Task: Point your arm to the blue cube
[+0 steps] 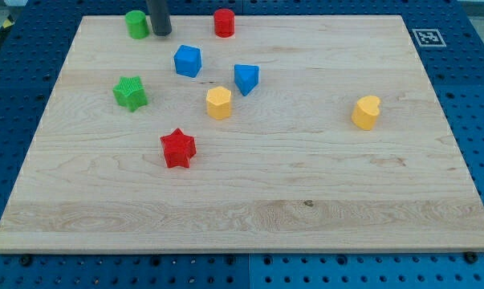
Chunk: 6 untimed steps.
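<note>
The blue cube point(188, 61) lies in the board's upper left part. My tip point(161, 33) stands near the view's top edge, up and to the left of the blue cube, a short gap away. It is just right of a green cylinder point(136, 24). A second blue block point(246, 79), wedge-like, lies to the right of the cube.
A red cylinder point(224, 22) stands at the top, right of my tip. A green star point(130, 93) lies at the left, a yellow hexagon point(218, 103) below the cube, a red star point(177, 148) lower down, a yellow heart-like block point(367, 112) at the right. The wooden board point(306, 201) rests on a blue pegboard.
</note>
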Tool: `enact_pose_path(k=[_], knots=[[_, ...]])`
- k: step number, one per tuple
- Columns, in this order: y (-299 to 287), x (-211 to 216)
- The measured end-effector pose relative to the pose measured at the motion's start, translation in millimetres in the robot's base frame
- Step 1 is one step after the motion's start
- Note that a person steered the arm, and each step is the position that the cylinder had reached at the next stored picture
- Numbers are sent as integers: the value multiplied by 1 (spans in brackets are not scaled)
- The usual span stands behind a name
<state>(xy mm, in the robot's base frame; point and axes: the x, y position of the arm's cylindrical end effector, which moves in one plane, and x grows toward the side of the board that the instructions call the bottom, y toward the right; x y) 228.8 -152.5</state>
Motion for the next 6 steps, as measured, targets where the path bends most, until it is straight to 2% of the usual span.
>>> enact_pose_path(k=[2,3,4,5,6], knots=[[-48,-9],[-46,-9],[-12,-7],[24,26],[42,79]])
